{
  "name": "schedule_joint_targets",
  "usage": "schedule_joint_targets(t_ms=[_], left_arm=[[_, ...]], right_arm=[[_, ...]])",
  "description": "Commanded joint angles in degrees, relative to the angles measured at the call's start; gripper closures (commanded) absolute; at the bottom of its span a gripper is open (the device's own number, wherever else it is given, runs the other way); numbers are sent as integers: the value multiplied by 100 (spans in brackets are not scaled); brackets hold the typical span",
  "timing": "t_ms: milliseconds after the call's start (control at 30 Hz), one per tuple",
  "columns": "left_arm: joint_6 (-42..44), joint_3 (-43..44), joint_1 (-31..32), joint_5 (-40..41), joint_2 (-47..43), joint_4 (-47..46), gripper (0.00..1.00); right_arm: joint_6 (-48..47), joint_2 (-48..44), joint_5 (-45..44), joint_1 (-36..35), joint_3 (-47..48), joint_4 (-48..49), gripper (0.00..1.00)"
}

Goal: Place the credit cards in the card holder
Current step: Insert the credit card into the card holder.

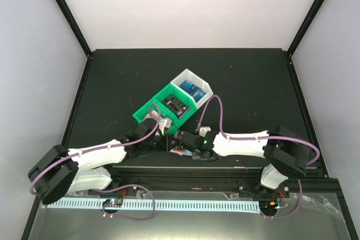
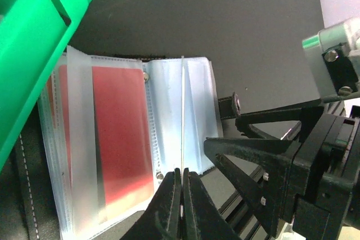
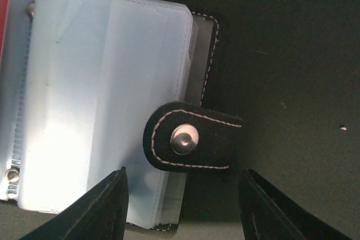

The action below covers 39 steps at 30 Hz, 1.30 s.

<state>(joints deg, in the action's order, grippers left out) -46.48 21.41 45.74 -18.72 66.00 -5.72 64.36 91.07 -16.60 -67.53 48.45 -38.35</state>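
Open holder [image 2: 169, 99] lay near the table [image 1: 112, 82] front edge, against the green bin [image 2: 34, 37], with one red card [image 2: 121, 139] already sleeved. The left gripper [image 2: 181, 195] was pinched shut on a thin sleeve [image 2: 182, 111], seen edge-on and stood upright. The right gripper [image 3: 183, 212] gaped wide over the snap strap [image 3: 191, 139], holding nothing. Judgement: keep the sleeve lifted without tugging, and pin the cover before feeding any card.
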Motion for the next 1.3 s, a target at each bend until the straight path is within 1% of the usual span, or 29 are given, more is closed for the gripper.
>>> schedule_joint_targets(t_ms=[0, 233, 333, 500, 933, 1133, 1267], left_arm=[[-122, -52, 23, -273, 212, -608, 98], [-341, -127, 24, -191, 514, -1033, 98], [-404, -76, 23, -154, 698, -1091, 98], [-643, -153, 32, -427, 1190, -1584, 98], [-801, -78, 208, -433, 1736, -1855, 99], [-780, -8, 264, -510, 1856, -1870, 98], [-778, 12, 278, -539, 1944, -1906, 98]], right_arm=[[327, 88, -249, -49, 101, -265, 46], [402, -31, -22, -50, -182, 15, 55], [411, -21, 8, -50, -212, 43, 56], [415, -87, 17, -45, -296, 150, 56], [389, -453, 123, -26, -575, 558, 63], [319, -742, 228, 39, -735, 901, 63], [367, -960, 240, 82, -831, 1056, 60]])
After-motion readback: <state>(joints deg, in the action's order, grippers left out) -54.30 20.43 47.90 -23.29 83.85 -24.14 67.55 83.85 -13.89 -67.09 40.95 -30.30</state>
